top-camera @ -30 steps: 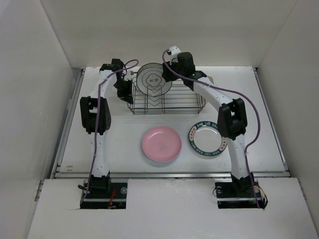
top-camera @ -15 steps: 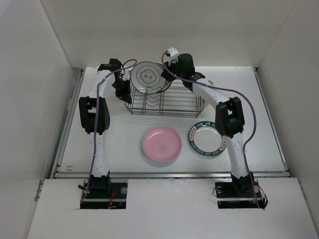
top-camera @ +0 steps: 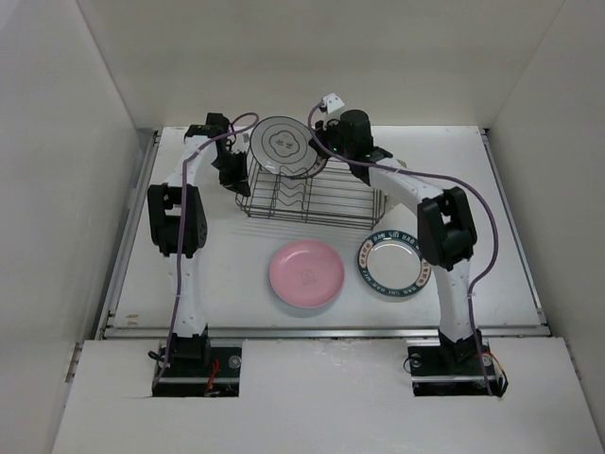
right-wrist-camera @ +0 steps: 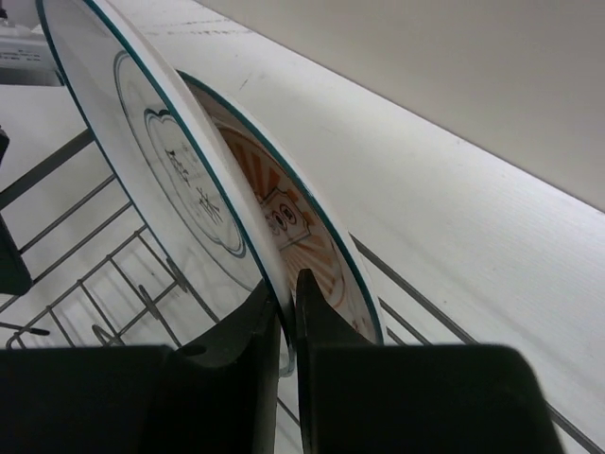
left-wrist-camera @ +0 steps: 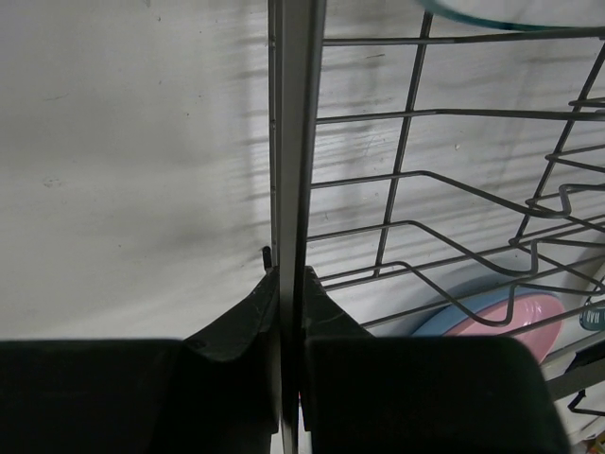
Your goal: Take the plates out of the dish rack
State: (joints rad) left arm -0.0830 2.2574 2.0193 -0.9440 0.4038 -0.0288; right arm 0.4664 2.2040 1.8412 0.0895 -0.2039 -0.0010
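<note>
White table (top-camera: 501, 189), walled on three sides, carries the dish rack (top-camera: 312, 200) toward its far edge. The left gripper (left-wrist-camera: 291, 276) is clamped tight on the rack's rim bar. The right gripper (right-wrist-camera: 288, 288) pinches the edge of a white plate (right-wrist-camera: 180, 180) standing at the rack's far end (an orange-patterned plate (right-wrist-camera: 284, 213) sits just behind it). A pink plate (top-camera: 305, 274) and a teal-rimmed plate (top-camera: 389, 263) lie flat on the table, nearer the arm bases.

In the top view the white table (top-camera: 227, 270) is lit brightly and evenly from above, and only faint, soft shadows are cast. In the left wrist view, striped shadows of the dish rack (left-wrist-camera: 295, 142) are thrown onto the table beside it. The left gripper (left-wrist-camera: 289, 303) and right gripper (right-wrist-camera: 288, 303) are rendered near-black and underexposed. The close rim of the white plate (right-wrist-camera: 161, 161) is slightly blurred.
</note>
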